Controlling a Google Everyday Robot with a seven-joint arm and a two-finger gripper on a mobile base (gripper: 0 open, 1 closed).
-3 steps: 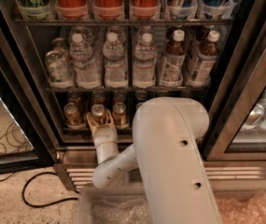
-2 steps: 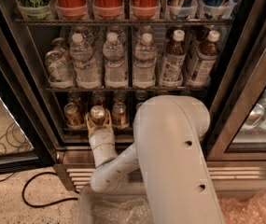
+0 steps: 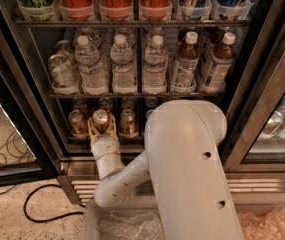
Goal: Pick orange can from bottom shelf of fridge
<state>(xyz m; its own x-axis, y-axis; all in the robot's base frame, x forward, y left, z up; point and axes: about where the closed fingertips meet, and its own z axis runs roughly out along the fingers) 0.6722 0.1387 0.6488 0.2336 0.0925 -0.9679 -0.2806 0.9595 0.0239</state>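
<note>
Currently logged: end effector (image 3: 102,129) was inside the fridge (image 3: 267,186) at the front of the bottom shelf (image 3: 132,140), fingers (image 3: 90,129) clenched around the orange can (image 3: 100,118), which sat between them. Like cans (image 3: 127,122) stood just left and right of it. Grasp apparently made; withdrawal outstanding.

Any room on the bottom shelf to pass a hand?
Bottom shelf crowded: orange cans stand close in rows, gripper at the middle front can. Right part hidden behind arm. Bare room only on floor left of grille, by cable.
</note>
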